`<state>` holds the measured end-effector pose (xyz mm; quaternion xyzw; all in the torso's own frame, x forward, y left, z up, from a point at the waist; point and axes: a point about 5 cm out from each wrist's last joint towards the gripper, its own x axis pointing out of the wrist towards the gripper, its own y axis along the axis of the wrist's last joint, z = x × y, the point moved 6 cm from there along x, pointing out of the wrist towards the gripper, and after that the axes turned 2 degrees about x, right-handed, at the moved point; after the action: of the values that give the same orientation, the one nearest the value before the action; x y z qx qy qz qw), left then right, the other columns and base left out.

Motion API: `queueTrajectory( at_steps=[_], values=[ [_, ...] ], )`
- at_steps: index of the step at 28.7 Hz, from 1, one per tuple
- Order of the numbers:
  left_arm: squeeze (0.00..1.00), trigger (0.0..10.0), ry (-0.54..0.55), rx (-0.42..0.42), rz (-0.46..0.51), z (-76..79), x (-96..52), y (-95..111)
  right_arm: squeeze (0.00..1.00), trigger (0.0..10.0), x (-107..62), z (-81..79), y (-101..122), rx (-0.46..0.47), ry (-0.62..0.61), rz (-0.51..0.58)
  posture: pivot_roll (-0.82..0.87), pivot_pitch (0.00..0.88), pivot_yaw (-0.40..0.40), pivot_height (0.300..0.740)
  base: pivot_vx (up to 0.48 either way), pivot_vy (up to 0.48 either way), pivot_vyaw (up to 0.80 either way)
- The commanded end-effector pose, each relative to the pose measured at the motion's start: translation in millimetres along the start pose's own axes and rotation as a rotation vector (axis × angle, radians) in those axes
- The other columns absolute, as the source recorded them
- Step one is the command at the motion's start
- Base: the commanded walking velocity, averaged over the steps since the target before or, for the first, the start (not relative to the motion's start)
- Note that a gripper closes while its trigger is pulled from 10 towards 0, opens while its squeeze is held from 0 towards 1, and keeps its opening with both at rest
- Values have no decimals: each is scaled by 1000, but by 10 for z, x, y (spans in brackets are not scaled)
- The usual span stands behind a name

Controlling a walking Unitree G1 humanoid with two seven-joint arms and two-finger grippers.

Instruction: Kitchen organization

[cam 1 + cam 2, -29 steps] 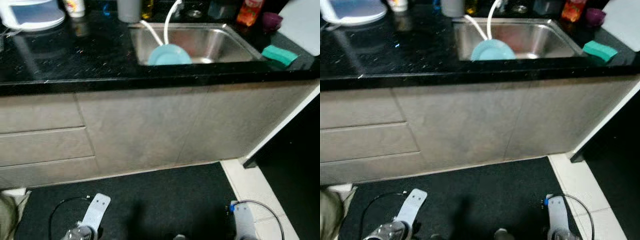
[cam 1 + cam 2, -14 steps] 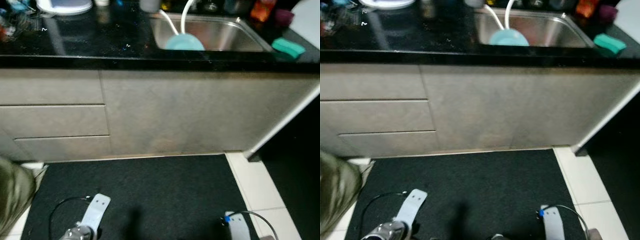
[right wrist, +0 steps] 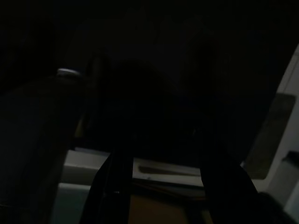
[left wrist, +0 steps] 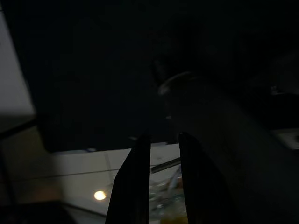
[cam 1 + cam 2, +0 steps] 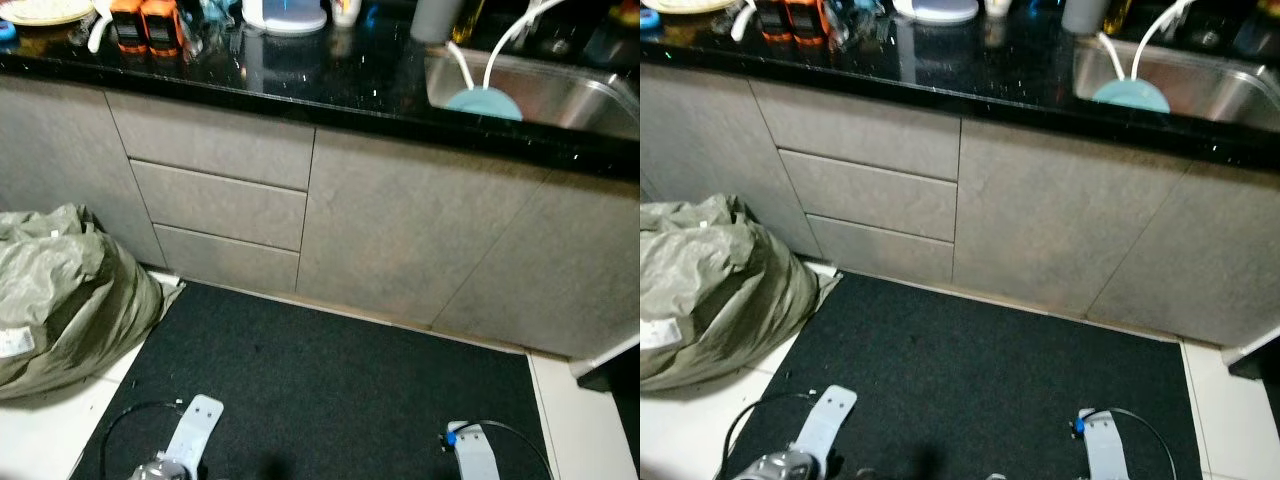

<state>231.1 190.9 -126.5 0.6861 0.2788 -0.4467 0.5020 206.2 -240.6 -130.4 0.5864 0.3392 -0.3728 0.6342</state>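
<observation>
A black stone counter [image 5: 330, 85] runs across the top above grey cabinet fronts and drawers [image 5: 220, 205]. At the right its steel sink [image 5: 560, 90] holds a light-blue plate [image 5: 483, 102] and a white hose [image 5: 500, 40]. Two orange containers [image 5: 143, 22], a white appliance [image 5: 285, 12] and a plate [image 5: 45, 12] stand on the counter at the left. Both silver arms hang low over the mat, the left arm [image 5: 190, 440] and the right arm [image 5: 472, 455]. In the dark wrist views, the left gripper [image 4: 163, 137] shows a narrow gap and the right gripper [image 3: 161, 149] a wide one, both holding nothing.
A bulging grey-green bag [image 5: 65, 295] lies on the white tiles at the left, against the cabinets. A black mat [image 5: 330, 390] covers the floor before the counter. White floor tiles [image 5: 590, 420] show at the right.
The camera has swung left: the sink has slid to the right edge, and the drawers, counter items and the bag have come into view. Both arms still hang.
</observation>
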Motion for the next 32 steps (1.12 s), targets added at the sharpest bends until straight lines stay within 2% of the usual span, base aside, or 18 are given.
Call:
queueTrajectory(
  at_steps=[1, 9, 19, 32],
  values=[
    [0, 10000, -14, 22, -13, 32, 3, -33, 0, 10000, -8, 22, -89, 10, -14, -16, -11, 149, -37, 740, 0, 0, 0],
    [0, 10000, -6, 26, 5, 7, -1, -12, 0, 10000, -14, 36, -130, -17, -5, -40, -6, 149, -33, 740, 0, 0, 0],
    [0, 10000, 1, 35, 5, -14, -3, 12, 0, 10000, -14, 11, -147, -35, 6, -37, 5, 146, -38, 740, 0, -463, 0],
    [0, 10000, 21, 53, 23, -20, 1, 67, 0, 10000, -16, 36, -132, -37, 3, -37, 4, 141, -43, 740, 0, 0, 0]
  ],
)
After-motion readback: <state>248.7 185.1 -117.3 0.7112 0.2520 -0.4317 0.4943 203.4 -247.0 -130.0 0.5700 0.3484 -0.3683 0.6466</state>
